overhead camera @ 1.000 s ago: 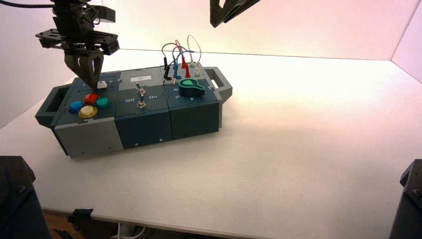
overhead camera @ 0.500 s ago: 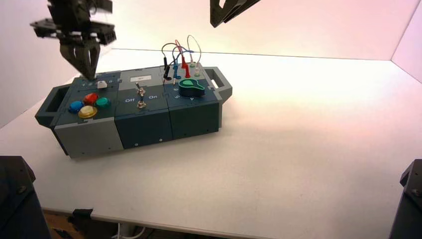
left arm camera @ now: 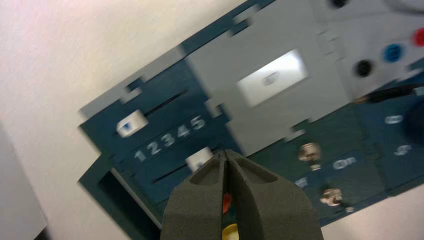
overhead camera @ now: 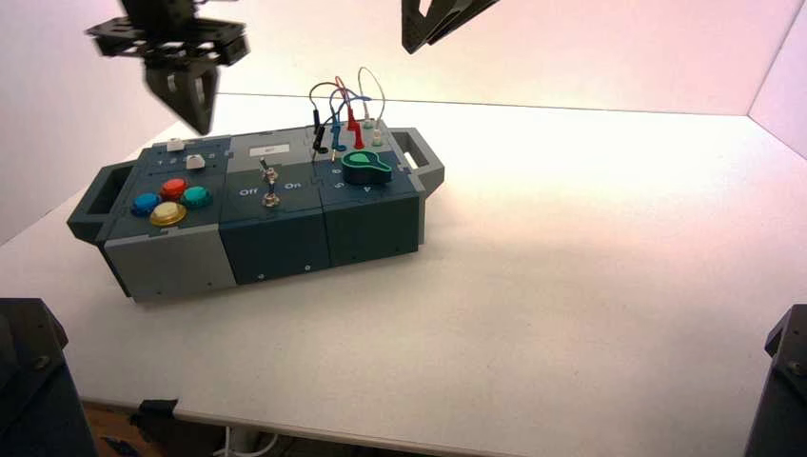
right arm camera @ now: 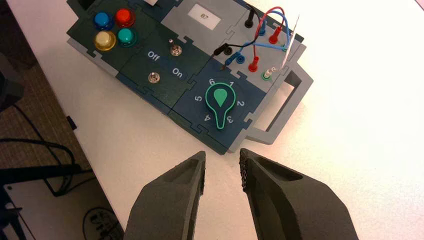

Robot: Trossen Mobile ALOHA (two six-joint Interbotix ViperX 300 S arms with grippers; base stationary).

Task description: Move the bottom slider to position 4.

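White bottom slider (left arm camera: 199,158) sits near 4; left hand (overhead camera: 193,112) hovers closed above the box (overhead camera: 276,238).

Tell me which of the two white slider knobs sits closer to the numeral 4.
The bottom slider, the rounded knob just beyond the left gripper, sits roughly under the printed 4. The other, squarer knob sits at the row's low end, near the 1.

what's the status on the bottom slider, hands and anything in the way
Left hand shut, raised above box. Right hand open, parked high. Bottom slider near 4. Nothing blocking.
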